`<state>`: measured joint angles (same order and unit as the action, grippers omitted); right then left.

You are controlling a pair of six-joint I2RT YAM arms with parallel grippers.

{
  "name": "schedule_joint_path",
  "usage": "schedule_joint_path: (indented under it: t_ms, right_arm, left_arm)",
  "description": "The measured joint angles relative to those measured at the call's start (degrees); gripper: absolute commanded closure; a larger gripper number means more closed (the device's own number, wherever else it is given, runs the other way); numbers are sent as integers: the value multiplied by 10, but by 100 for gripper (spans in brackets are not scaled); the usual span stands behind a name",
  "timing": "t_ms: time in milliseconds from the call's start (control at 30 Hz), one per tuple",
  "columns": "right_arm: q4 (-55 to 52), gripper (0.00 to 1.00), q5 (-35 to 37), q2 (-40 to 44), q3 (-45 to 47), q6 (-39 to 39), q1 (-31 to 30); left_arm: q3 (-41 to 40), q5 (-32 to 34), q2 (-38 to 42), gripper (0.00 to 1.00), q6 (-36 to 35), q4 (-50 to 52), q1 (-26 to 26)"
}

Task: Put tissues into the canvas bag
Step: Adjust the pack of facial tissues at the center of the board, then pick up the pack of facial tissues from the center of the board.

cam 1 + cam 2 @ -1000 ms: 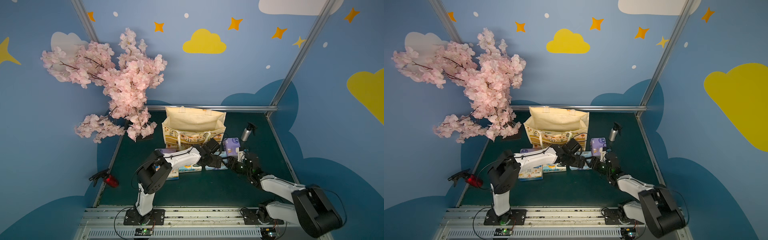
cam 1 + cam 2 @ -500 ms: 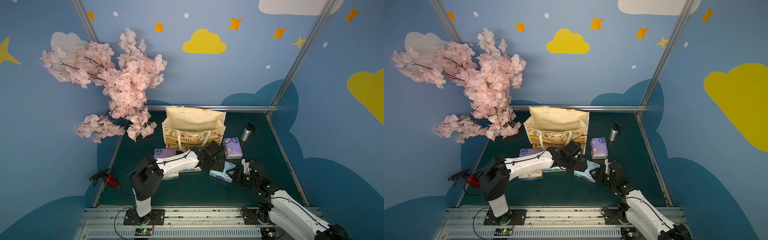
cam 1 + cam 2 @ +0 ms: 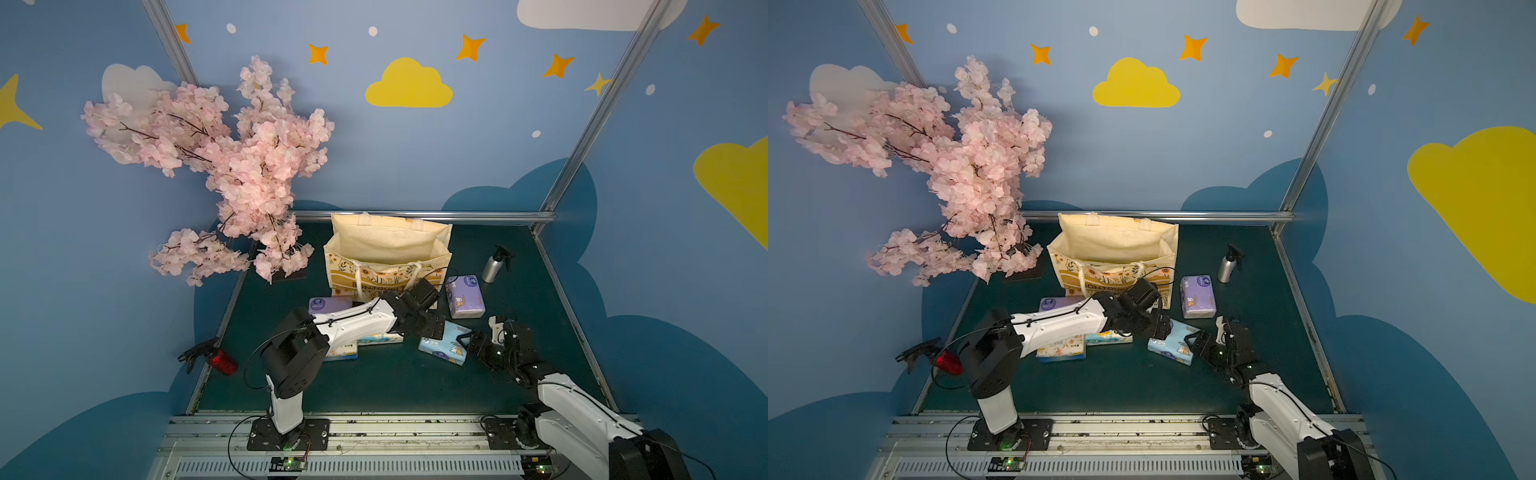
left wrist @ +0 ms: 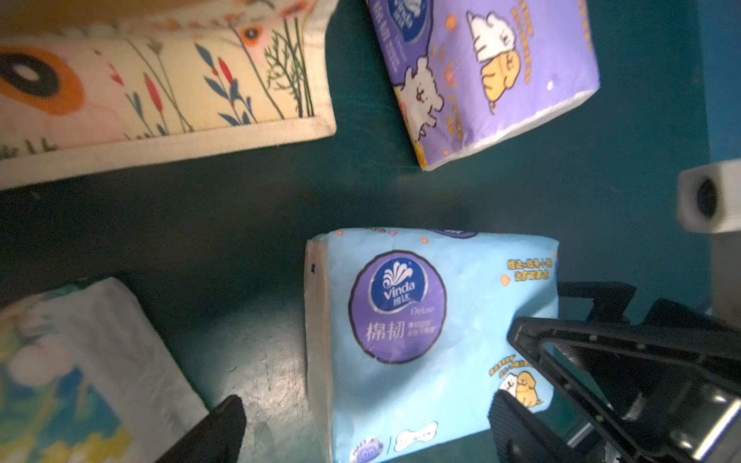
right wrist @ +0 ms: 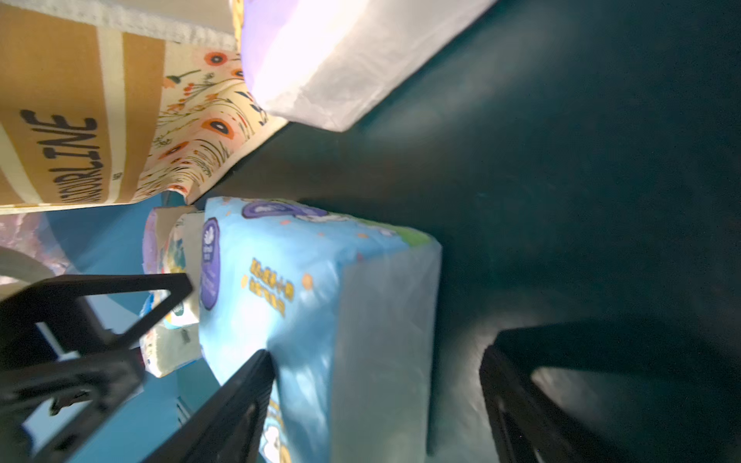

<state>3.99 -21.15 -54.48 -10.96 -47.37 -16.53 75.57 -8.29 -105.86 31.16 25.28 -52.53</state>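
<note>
Light-blue cartoon-print tissue pack (image 3: 444, 347); cream orange-flowered canvas bag (image 3: 390, 243)

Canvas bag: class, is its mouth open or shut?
Open: the canvas bag stands upright with its rims spread apart, and the cream lining shows inside in both top views.

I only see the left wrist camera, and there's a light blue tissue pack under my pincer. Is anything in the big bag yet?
Observer: No. In both top views the canvas bag stands open, with no pack visible inside.
Operator: Are there more purple packs than my one?
Observer: Yes, a second purple pack lies near the bag's other front corner, partly hidden by the left arm.
Operator: Is that other black pincer grabbing my blue pack?
Observer: No. The right wrist view shows the right pincer open around the light blue pack's end, not squeezing it.
</note>
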Motion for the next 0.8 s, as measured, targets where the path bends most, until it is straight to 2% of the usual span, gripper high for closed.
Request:
schedule_joint_path:
  t_ms: [233, 500, 633, 800]
  right_arm:
    - [83, 17, -22, -45, 8, -21, -6]
    - [167, 21, -36, -50, 42, -75, -12]
    - [167, 25, -40, -27, 51, -102, -11]
    - [151, 26, -49, 45, 55, -134, -6]
  left_arm:
    - [-14, -48, -23, 4, 24, -19, 0]
    - [-37, -108, -23, 4, 60, -100, 2]
    - [-67, -129, -16, 3, 80, -144, 6]
    - [-94, -143, 8, 3, 97, -174, 9]
